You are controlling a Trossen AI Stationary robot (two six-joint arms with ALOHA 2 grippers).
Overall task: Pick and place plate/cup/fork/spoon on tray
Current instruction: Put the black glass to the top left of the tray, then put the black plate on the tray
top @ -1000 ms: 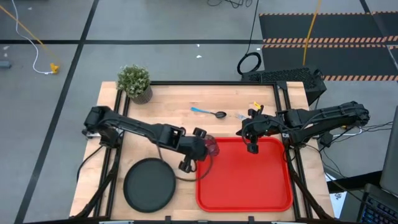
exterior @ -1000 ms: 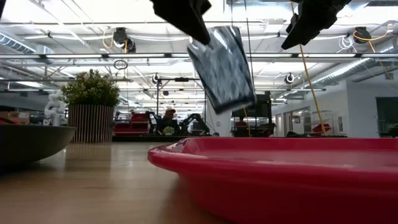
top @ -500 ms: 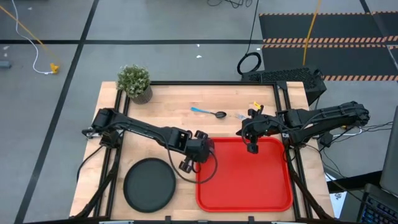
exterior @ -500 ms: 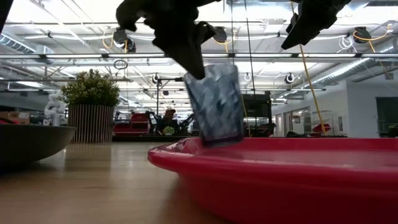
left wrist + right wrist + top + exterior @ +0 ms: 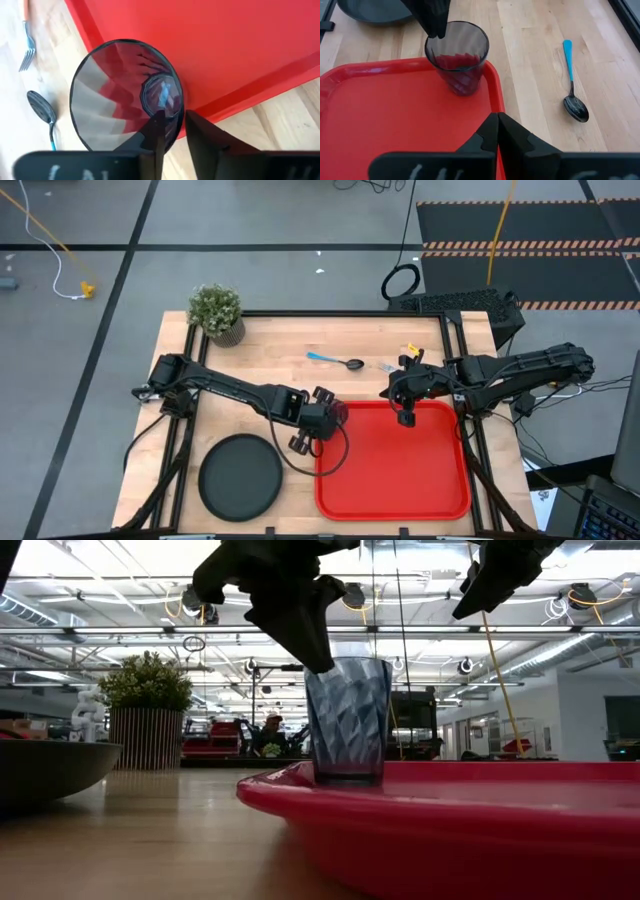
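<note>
Cup (image 5: 347, 720): stands upright in the tray, directly under the left gripper.
Left gripper (image 5: 318, 658): sits at the cup's rim, on the side facing the plate. The wrist view shows the glass wall at its tips. It is opening to let go.
Way out: straight up, in my judgement. A sideways pull would drag the rim and tip the glass.
Tray (image 5: 450, 810): red. The cup sits in its corner nearest the left arm and farthest from the table's front edge, close to the raised rim.
Plate (image 5: 241, 477): on bare wood just beside the tray, on the left arm's side. It is the nearest remaining item for that arm.
Spoon (image 5: 335, 361): on the wood beyond the tray's far edge. Its long axis runs across the table, with the blue handle toward the left arm's side and the bowl toward the right.
Fork (image 5: 27, 47): lies near the spoon's bowl end, also off the tray. Of the two arms, the right one looks nearer to it.
Right gripper (image 5: 497, 122): closed and empty, hanging over the tray's far edge, well apart from the cup.
Remaining: plate, fork and spoon are not yet on the tray.
</note>
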